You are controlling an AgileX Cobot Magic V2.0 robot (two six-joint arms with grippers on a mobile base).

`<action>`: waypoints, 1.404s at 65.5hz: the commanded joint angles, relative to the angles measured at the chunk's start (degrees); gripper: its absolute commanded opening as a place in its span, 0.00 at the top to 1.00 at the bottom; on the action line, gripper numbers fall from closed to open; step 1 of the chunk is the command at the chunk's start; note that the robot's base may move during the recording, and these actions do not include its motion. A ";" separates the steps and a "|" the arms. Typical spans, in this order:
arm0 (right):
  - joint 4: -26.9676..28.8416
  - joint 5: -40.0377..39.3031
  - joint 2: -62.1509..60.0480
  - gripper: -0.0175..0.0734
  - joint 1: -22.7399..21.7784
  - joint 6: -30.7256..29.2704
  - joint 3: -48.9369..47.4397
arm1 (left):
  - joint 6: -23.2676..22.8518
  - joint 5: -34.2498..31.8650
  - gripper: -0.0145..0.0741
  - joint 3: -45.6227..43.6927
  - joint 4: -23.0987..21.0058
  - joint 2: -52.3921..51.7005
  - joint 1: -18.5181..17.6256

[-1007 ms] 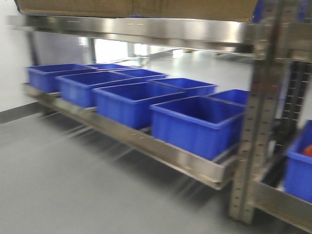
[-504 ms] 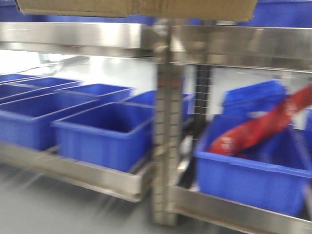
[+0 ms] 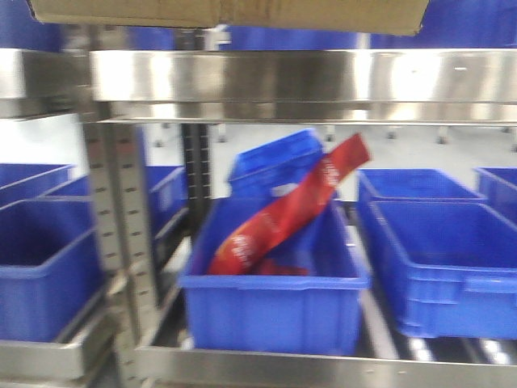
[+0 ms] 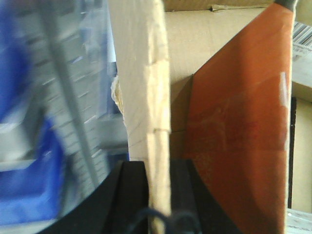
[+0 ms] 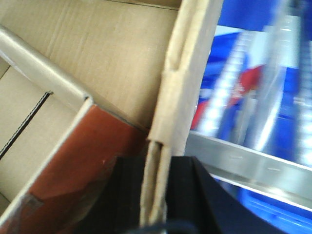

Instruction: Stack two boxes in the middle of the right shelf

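Front view: the box (image 3: 226, 12) hangs at 12 o'clock, above the shelf (image 3: 266, 77); a blue bin (image 3: 271, 311) sits at 6. Left wrist: my left pincer (image 4: 158, 170) clamps its cardboard wall. Right wrist: my right pincer (image 5: 156, 163) clamps another wall.

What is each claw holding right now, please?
Left claw: closed on a wall of the brown corrugated cardboard box.
Right claw: closed on a cardboard wall likewise.

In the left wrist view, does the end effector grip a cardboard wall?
Yes, the box wall runs down between the two black fingers of the left end effector.
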 commanded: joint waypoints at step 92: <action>-0.15 -1.82 -0.63 0.98 -0.42 -0.78 -0.55 | 0.10 -4.32 0.96 -0.97 -0.36 -0.57 0.30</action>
